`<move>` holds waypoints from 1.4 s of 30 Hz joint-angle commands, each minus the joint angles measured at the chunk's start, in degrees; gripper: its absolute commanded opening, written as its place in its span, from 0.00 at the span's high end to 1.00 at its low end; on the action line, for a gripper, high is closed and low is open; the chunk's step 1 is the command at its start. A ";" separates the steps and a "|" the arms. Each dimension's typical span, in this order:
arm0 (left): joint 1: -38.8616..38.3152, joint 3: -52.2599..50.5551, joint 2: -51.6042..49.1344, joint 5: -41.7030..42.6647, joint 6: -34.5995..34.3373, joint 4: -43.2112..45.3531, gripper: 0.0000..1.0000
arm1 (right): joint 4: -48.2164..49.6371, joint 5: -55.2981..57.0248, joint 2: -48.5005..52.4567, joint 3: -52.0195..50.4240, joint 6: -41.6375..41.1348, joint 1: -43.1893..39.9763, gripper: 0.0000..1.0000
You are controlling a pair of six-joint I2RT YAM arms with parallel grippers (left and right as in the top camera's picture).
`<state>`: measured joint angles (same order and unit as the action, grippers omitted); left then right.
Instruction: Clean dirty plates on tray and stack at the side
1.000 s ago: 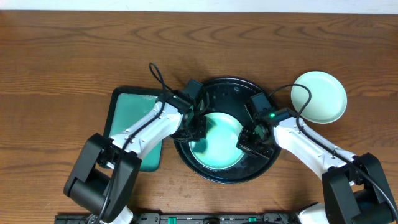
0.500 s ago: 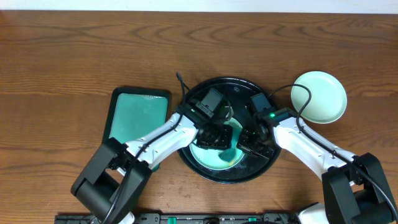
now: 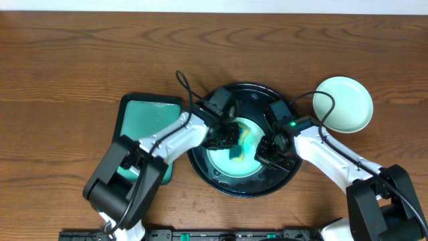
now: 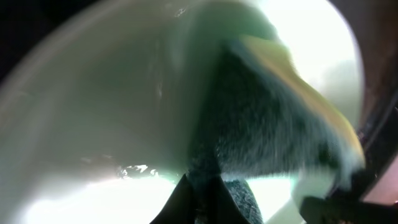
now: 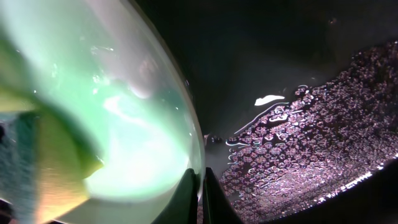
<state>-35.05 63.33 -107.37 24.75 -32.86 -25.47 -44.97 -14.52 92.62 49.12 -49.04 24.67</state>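
Observation:
A pale mint plate (image 3: 224, 161) lies in the round black tray (image 3: 249, 94). My left gripper (image 3: 235, 139) is shut on a yellow-and-green sponge (image 3: 241, 143) and presses it on the plate; the left wrist view shows the sponge (image 4: 273, 124) on the wet plate (image 4: 99, 124). My right gripper (image 3: 265, 151) is shut on the plate's right rim, seen in the right wrist view (image 5: 200, 180) pinching the edge of the plate (image 5: 124, 124). Another pale plate (image 3: 342, 104) sits on the wood table at the right.
A teal-green rectangular tray (image 3: 144, 124) lies left of the black tray, partly under my left arm. The black tray's base (image 5: 323, 124) is wet with droplets. Brown wood tabletop (image 3: 67, 60) surrounds everything.
My left gripper has swung from the plate's left edge over the plate and back toward its upper middle, dragging the sponge across it. The right gripper has stayed on the plate's rim.

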 commanded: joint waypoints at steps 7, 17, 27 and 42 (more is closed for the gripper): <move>5.11 7.04 -2.97 -11.91 2.84 -8.68 0.93 | -0.68 0.96 0.28 0.00 -0.17 0.31 0.98; 4.55 17.25 -2.38 -14.93 8.85 -22.58 0.93 | 0.00 1.01 0.28 0.00 -0.17 0.28 0.98; 7.82 19.10 8.02 -30.05 9.66 -29.81 0.93 | 1.33 0.98 0.28 0.00 -0.15 0.28 0.99; 27.98 16.65 6.47 -30.18 6.86 -33.14 0.93 | 2.14 0.94 0.28 0.00 1.11 0.28 0.99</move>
<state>-9.37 81.28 -99.35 -4.47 -25.54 -58.46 -43.81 -13.41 92.62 49.12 -48.97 24.67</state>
